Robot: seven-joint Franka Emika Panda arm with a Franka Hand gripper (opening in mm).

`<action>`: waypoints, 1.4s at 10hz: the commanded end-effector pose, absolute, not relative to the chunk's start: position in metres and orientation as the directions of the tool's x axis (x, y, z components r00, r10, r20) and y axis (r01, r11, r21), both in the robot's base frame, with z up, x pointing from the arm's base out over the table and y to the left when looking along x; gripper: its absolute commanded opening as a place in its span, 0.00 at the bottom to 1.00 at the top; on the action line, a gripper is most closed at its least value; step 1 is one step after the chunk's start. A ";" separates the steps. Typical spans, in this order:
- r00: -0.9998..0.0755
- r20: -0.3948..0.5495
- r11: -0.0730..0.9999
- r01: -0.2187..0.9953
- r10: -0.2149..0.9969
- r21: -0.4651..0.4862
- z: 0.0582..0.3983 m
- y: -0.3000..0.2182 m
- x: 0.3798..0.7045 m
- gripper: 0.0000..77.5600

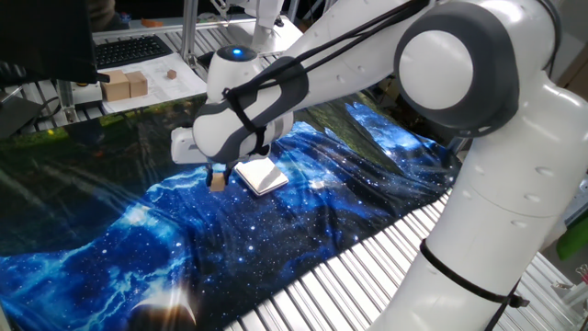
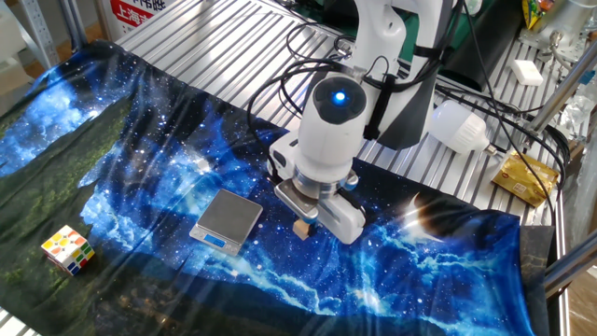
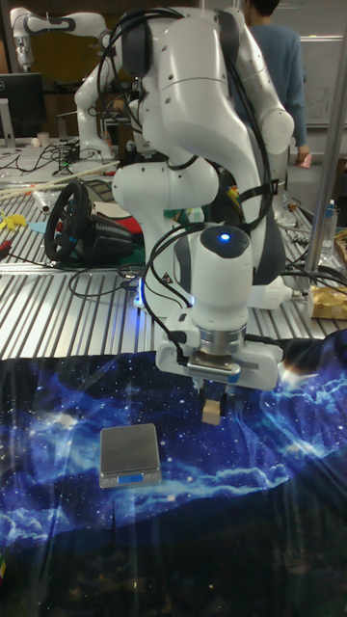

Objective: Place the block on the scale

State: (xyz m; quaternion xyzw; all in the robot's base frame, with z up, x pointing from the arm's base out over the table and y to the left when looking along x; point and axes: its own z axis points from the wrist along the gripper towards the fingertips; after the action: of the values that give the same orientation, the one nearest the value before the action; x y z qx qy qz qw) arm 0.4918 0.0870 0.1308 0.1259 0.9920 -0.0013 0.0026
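The block (image 1: 218,182) is a tiny tan wooden cube pinched between my fingertips, held a little above the starry blue cloth. My gripper (image 1: 219,176) points straight down and is shut on it. In the other fixed view the block (image 2: 301,227) hangs just right of the scale (image 2: 229,219), a small flat square plate lying on the cloth. The tall fixed view shows my gripper (image 3: 211,403) with the block (image 3: 211,413) up and to the right of the scale (image 3: 129,453). In the first fixed view the scale (image 1: 261,175) lies right beside the block.
A multicoloured puzzle cube (image 2: 67,249) sits at the cloth's near left corner. Larger pale wooden blocks (image 1: 124,85) and a keyboard (image 1: 129,51) lie on the far table. A yellow packet (image 2: 527,175) and cables rest on the slatted metal surface.
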 end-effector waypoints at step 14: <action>-0.930 0.029 0.930 0.366 0.366 -0.020 0.134 0.080 0.495 0.02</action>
State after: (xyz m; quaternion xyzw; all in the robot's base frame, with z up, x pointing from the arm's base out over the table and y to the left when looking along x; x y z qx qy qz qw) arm 0.4940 0.0804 0.1327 0.1880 0.9820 -0.0053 -0.0172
